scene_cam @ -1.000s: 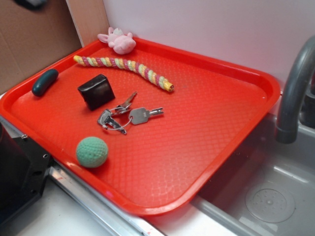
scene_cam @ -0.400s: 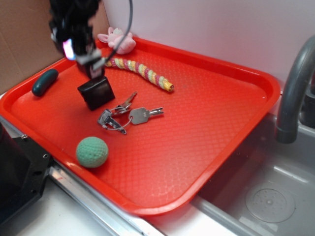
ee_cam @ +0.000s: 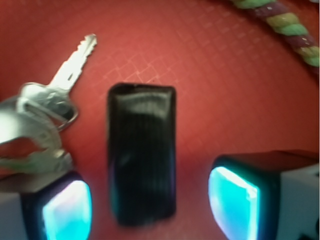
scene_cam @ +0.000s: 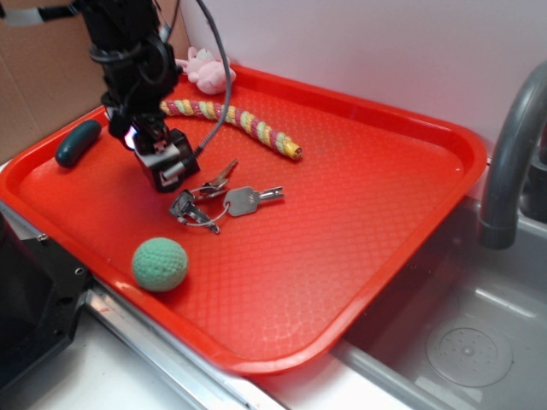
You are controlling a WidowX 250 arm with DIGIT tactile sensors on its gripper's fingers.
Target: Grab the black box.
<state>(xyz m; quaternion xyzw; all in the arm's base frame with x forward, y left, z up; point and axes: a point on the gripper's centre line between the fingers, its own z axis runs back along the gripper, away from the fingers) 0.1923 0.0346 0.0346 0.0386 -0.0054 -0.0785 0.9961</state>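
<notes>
Near the red tray's [scene_cam: 359,282] left edge, my gripper [ee_cam: 150,210] hangs spread, fingers straddling the black box [ee_cam: 142,150] across its narrow width, keys [ee_cam: 40,125] beside it.

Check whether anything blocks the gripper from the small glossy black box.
Nothing visible does. The open gripper straddles the small glossy black box, one finger on each side with red tray showing between. The silver keys lie beside the box.
</notes>
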